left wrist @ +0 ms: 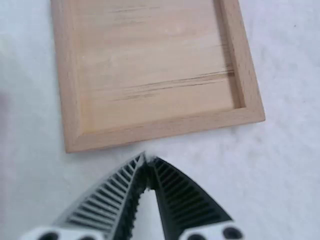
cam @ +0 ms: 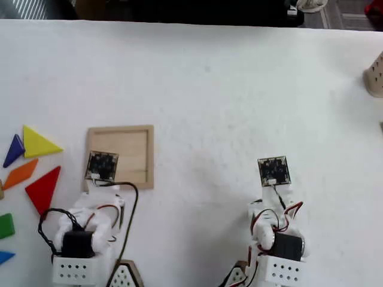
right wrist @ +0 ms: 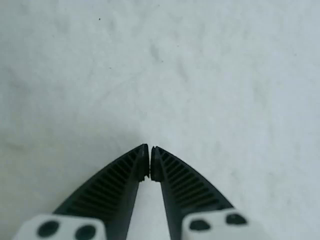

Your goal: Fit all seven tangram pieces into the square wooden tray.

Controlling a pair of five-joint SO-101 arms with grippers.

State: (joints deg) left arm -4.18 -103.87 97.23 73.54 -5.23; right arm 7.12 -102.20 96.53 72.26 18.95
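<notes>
Wooden square tray (cam: 119, 133) flat on the white bench (cam: 227, 84), directly ahead of the left jaws, near rim just beyond their tips. Left jaws closed tip to tip, gripping nothing. Right jaws likewise pressed together and empty, well to the right of the tray, over bare bench. Outside the tray, off to the left of the left jaws: yellow triangle (cam: 39, 143), blue triangle (cam: 14, 150), orange parallelogram (cam: 20, 173), red triangle (cam: 44, 188), green piece (cam: 6, 226), small blue piece (cam: 5, 257).
</notes>
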